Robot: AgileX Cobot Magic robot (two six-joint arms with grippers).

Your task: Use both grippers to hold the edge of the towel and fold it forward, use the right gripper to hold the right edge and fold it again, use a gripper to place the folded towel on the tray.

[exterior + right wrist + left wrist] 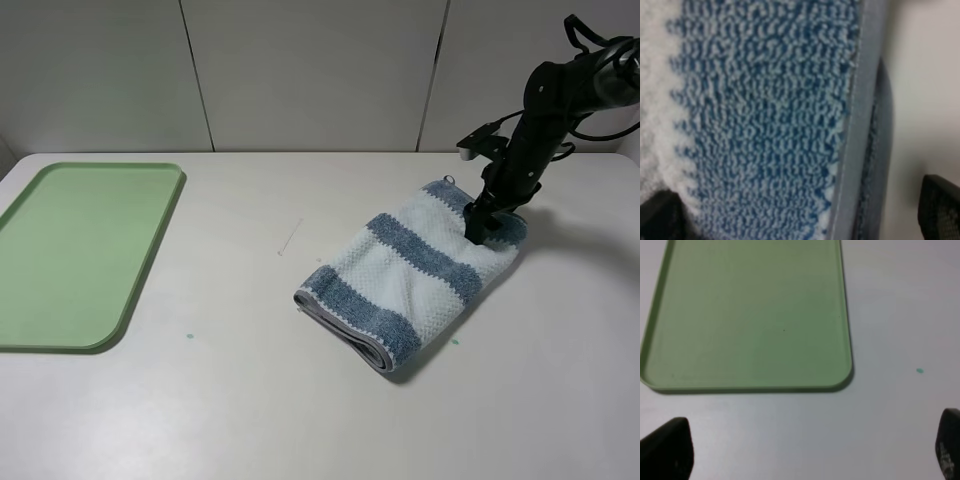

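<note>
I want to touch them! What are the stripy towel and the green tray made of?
The towel looks like soft woven cloth, probably cotton: the right wrist view shows bumpy little loops, and a smooth grey hem stitched along its side. The tray looks like hard plastic, smooth and matte, with rounded corners and a low moulded rim.

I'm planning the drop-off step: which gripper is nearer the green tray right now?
Left. The left gripper hovers over the table just off the tray's rounded corner. The right gripper is down at the towel's right end, far across the table from the tray.
</note>
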